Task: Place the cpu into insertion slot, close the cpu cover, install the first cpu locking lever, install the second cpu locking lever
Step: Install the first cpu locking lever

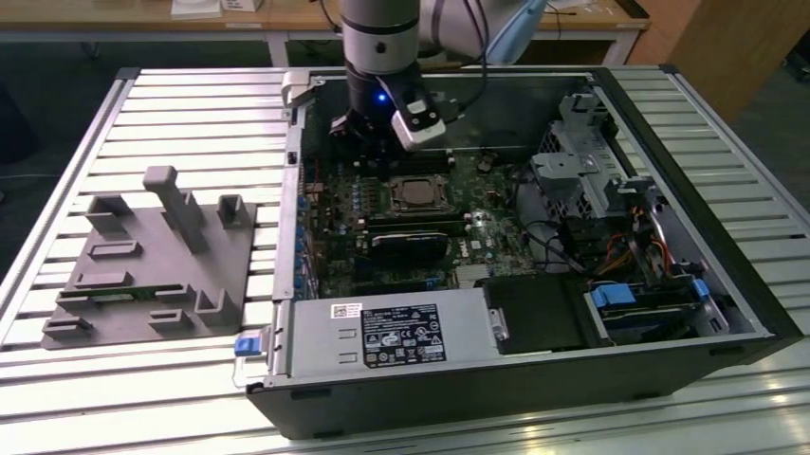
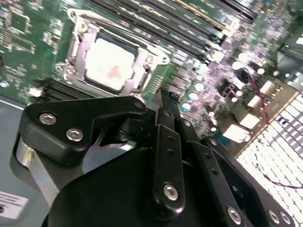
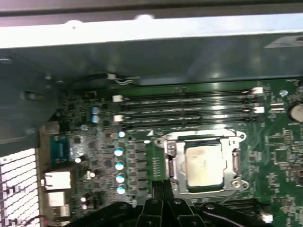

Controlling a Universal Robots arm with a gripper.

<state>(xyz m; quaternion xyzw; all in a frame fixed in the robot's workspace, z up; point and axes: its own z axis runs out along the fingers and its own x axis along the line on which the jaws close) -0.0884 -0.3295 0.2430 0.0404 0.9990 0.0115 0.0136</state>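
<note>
Second wrist view: cpu (image 2: 110,64) sits in the insertion slot (image 2: 124,41), with 1 cpu cover (image 2: 75,49) lying flat around its edges. Gripper (image 2: 163,99) hovers just beside it, fingers clenched on nothing (probably a blunt tip for pressing levers). Lever positions unclear.

Room above cpu cover (image 3: 175,165) open; memory slots (image 3: 184,106) just beside, case wall (image 3: 142,56) beyond them.

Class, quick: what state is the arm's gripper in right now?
Gripper: shut, holding nothing, close beside the cpu.
</note>
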